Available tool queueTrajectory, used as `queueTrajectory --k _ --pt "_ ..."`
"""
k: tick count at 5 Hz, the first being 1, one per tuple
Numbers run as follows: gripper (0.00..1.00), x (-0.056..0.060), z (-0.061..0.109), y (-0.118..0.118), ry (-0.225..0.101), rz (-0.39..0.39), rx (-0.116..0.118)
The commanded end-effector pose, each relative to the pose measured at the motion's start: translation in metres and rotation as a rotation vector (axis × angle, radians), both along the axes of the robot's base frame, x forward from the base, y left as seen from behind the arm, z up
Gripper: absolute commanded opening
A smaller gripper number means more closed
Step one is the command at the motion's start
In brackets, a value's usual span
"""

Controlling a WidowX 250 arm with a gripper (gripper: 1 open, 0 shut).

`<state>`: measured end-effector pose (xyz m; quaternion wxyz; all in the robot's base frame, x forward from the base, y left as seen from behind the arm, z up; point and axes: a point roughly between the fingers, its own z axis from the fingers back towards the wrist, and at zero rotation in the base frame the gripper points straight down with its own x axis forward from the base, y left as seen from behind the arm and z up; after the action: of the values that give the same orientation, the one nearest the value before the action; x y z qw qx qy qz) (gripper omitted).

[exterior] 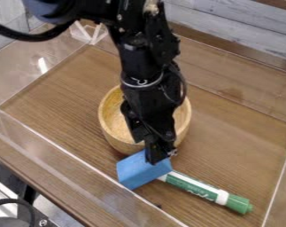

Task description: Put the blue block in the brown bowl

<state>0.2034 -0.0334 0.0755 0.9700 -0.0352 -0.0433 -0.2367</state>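
The flat, rectangular mid-blue block [142, 171] lies on the wood surface just below the fingertips [157, 155], its upper edge at them. The round, light tan wooden bowl [114, 117] with a thick rim sits upright behind the fingers.

blue block [143, 169], tan bowl [113, 115]

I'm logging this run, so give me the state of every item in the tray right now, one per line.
blue block: on the tray floor, outside the bowl, tilted, touching the marker's end.
brown bowl: upright; nothing seen inside it.
marker: lying flat, green cap on.
gripper: pointing down right over the block; grip unclear.
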Motion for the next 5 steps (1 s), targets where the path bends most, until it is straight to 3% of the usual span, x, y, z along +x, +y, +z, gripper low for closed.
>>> queueTrajectory --k 1,2,3,4,5 --pt "0.00 0.006 0.006 0.000 -0.035 -0.005 -0.005" --pt "1.00 0.006 0.004 -0.001 -0.041 -0.014 -0.005" --pt "0.00 0.008 0.004 -0.002 -0.048 -0.022 -0.004" --pt "1.00 0.008 0.002 -0.002 -0.054 -0.030 -0.004" --pt "1.00 0.005 -0.005 -0.001 -0.063 -0.025 -0.003"
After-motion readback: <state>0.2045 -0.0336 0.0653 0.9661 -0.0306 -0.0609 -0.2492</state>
